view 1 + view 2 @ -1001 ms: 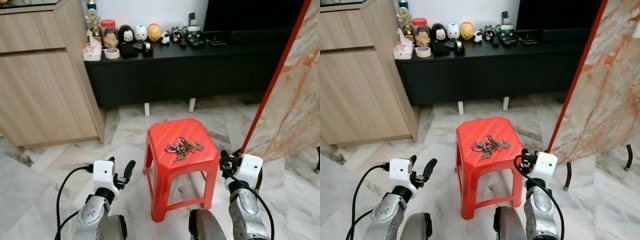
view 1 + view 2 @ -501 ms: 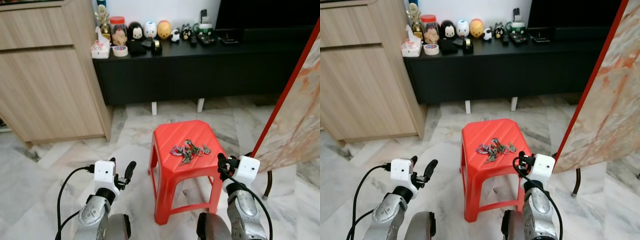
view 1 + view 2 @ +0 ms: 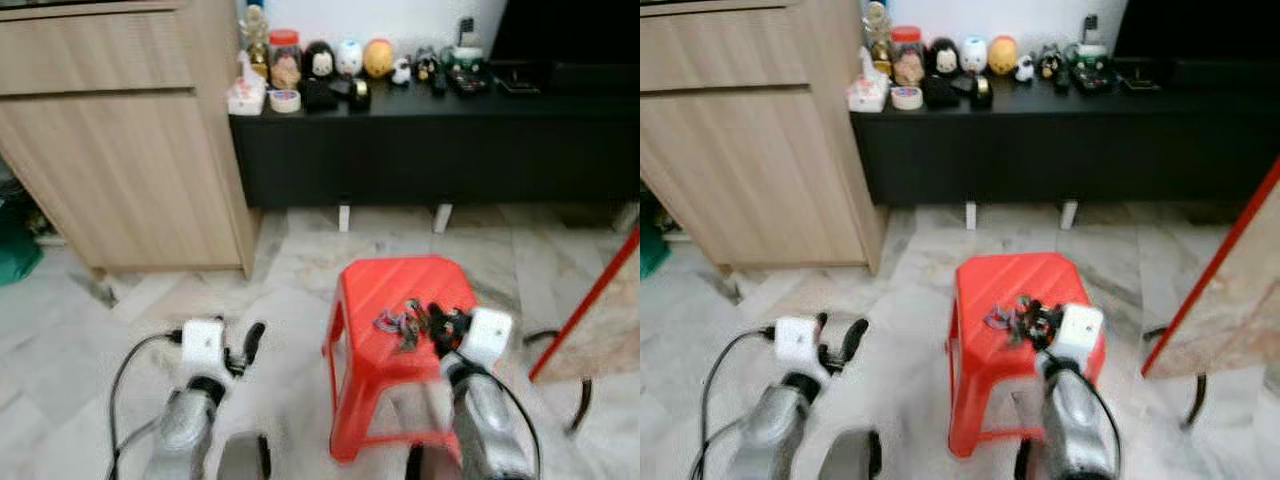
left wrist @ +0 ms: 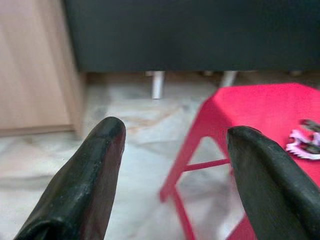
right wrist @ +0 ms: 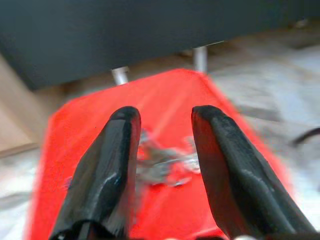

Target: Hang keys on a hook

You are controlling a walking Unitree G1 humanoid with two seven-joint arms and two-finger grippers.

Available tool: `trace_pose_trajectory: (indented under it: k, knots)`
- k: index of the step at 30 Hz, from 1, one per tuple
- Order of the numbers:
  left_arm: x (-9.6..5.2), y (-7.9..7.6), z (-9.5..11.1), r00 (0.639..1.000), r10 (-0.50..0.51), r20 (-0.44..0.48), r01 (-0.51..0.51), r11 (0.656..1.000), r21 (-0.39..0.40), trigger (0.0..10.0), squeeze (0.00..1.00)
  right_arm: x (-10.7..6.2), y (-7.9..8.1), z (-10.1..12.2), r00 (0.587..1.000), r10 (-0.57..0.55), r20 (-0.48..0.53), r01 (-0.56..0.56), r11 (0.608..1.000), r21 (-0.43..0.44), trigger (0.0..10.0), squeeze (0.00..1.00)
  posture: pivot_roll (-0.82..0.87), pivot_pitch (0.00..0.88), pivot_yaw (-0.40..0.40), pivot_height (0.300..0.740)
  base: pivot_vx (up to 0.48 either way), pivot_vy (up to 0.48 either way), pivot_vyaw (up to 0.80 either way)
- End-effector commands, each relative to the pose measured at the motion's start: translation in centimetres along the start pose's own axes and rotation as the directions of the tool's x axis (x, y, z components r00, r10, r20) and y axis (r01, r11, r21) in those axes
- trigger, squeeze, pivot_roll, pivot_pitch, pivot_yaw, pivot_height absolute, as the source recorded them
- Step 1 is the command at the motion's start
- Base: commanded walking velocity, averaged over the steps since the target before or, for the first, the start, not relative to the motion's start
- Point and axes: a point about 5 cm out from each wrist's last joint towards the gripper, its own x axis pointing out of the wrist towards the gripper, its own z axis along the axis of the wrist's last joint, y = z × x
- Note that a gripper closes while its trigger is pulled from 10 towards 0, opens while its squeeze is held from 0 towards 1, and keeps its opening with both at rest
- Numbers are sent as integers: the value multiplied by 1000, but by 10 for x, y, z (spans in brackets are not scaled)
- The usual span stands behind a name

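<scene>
A bunch of keys with a pink tag lies on top of a red plastic stool. My right gripper is open just above the stool's right side, right next to the keys. In the right wrist view the keys lie on the stool between and just beyond the spread fingers. My left gripper is open, at about the height of the stool's top, to the left of the stool. Its wrist view has the stool and the keys off to one side.
A black low cabinet with figurines and jars on top stands behind the stool. A wooden cupboard is at the left. A marble-patterned panel with a red edge leans at the right, with a black leg on the floor.
The whole picture has shifted right and gone blurred, so the camera has moved. The right gripper now sits over the stool's right side, closer to the keys.
</scene>
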Motion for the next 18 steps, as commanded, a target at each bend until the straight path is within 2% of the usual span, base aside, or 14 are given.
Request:
trace_pose_trajectory:
  k: [1, 5, 18]
  knots:
    - [-2, 9, 1, 1000, 21, -1, -21, 999, 24, 10000, 0, 0, 10, -3, 1000, 23, -13, -23, 1000, 15, 10000, 0, 7, 16, -35, 562, 0, 0, 0]
    - [-3, 8, 0, 1000, 20, -3, -20, 1000, 21, 10000, 0, -1, 9, -5, 999, 22, -25, -21, 1000, 19, 10000, 0, 3, 18, -36, 562, 124, 0, 0]
    - [-3, 7, -1, 1000, 20, -1, -20, 1000, 17, 10000, 0, -2, 10, -8, 999, 31, -32, -31, 1000, 6, 10000, 0, 7, 27, -38, 562, 311, 0, 0]
